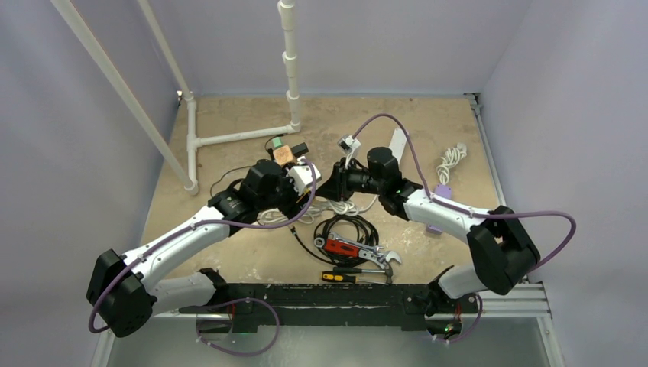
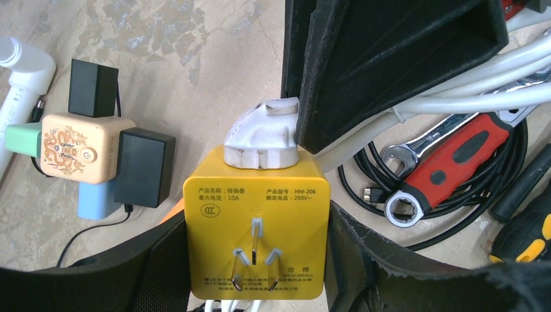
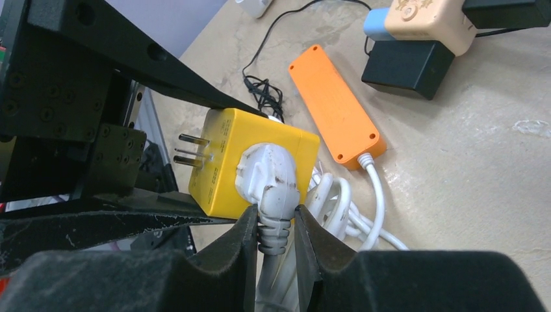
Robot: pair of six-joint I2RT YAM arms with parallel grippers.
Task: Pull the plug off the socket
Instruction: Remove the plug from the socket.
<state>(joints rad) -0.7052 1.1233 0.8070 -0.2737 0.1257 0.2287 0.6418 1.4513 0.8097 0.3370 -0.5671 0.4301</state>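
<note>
Right now my left gripper (image 2: 256, 260) is clamped on the yellow socket (image 2: 253, 201), one finger against each side of the cube, with its three bare prongs facing my wrist camera. The white plug (image 2: 263, 136) sits at twelve o'clock of the socket in that view, fully seated in the face next to the prongs. My right gripper (image 3: 276, 227) is closed on the plug's ribbed neck, where the white cable (image 3: 338, 208) leaves it. From those fingertips the plug body lies at twelve o'clock, touching them, and the socket reaches off toward ten o'clock. From above, both grippers meet near the middle of the table (image 1: 229, 260), the left at nine o'clock of the plug and the right at three. An orange power strip (image 3: 334, 107) lies at one o'clock of the socket in the right wrist view, and a red-handled wrench (image 2: 455, 159) rests at three o'clock of it in the left.
</note>
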